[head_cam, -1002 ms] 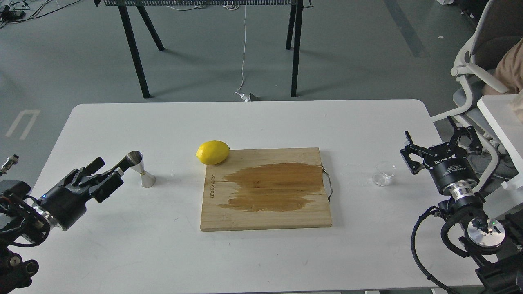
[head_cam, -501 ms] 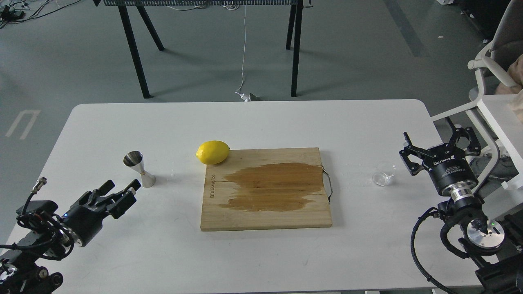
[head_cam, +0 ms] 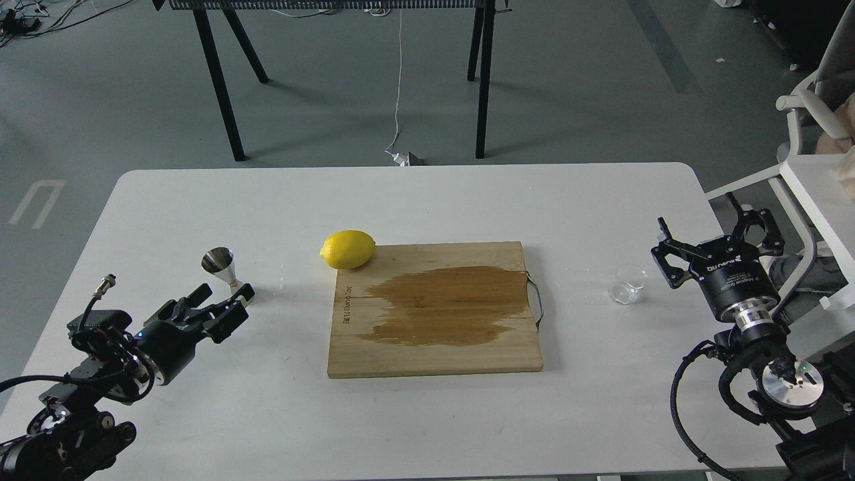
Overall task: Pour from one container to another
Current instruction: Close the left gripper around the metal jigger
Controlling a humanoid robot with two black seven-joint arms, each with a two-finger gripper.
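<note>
The small glass cup (head_cam: 628,283), right of the cutting board (head_cam: 434,308), looked light, slippery and easily broken. It could best be held round its sides by the right end effector (head_cam: 715,235), which was spread wide just beside it.

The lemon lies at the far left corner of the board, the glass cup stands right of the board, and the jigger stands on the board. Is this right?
Not quite. In the head view the jigger stands on the table, left of the board, not on it. The rest holds: the lemon lies at the board's far left corner, and the glass cup stands right of the board.
</note>
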